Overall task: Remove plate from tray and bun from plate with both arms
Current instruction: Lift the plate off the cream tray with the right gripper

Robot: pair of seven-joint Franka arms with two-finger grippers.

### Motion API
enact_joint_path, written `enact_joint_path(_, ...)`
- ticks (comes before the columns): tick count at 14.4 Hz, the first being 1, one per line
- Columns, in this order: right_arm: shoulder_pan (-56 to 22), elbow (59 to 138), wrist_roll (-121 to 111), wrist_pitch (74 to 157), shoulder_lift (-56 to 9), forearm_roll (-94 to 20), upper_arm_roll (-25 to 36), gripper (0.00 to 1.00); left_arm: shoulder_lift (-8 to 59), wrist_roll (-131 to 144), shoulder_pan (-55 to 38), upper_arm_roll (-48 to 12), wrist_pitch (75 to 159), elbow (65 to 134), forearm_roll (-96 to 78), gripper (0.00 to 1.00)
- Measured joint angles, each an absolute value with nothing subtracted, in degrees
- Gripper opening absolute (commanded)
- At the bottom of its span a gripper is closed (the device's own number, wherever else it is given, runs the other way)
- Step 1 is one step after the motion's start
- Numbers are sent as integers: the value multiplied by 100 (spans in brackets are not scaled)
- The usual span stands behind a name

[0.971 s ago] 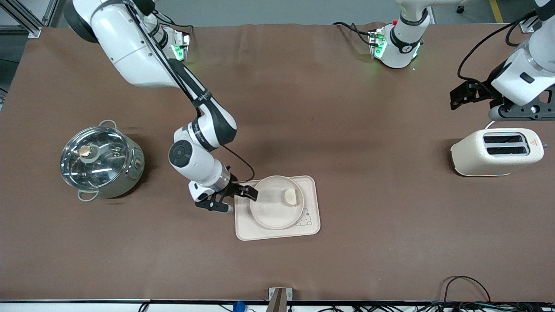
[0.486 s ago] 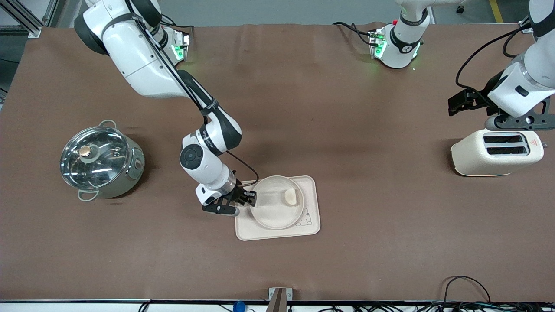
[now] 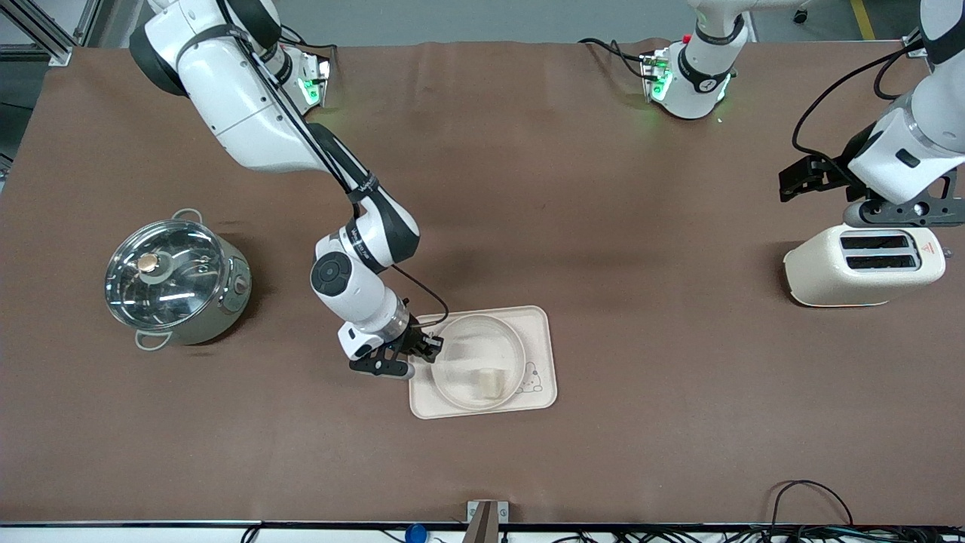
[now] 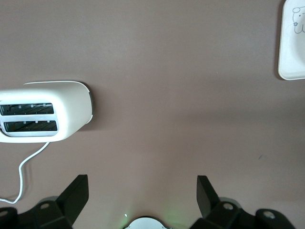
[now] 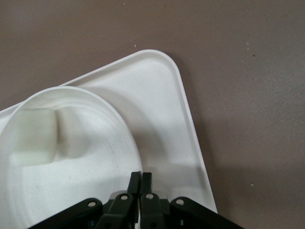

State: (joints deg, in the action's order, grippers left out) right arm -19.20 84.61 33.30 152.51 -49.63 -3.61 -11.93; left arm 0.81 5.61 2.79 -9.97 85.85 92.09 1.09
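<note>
Pinching the rim of the plate (image 3: 476, 362) are the closed fingers of the right hand (image 3: 424, 348), at the edge toward the right arm's end of the surface (image 3: 528, 188). The plate is being carried by the tray (image 3: 544, 332), with the bun (image 3: 487, 383) lying in its part nearer the front camera. The left hand (image 4: 143, 200) is being held wide apart over the surface beside the toaster (image 3: 863, 264), waiting.

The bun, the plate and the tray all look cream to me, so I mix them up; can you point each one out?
bun (image 3: 488, 382), front view, middle of its top.
plate (image 3: 461, 339), front view, bare inner floor.
tray (image 3: 541, 326), front view, bare corner.
</note>
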Motion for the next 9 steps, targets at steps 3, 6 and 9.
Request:
enact_joint_path(3,-1920,8456,3330,15248,-4962,-360,-1193,0,81,561,279,-997,8585,9209,109,100)
enact_joint_path(6,-1919,8479,3328,15231,-4916,-351,-1196,0,82,561,278,-1005,8585,9213,109,100)
enact_joint_path(9,-1921,8681,3327,15225,-4684,-337,-1215,0,84,561,278,-1014,8585,9230,109,100)
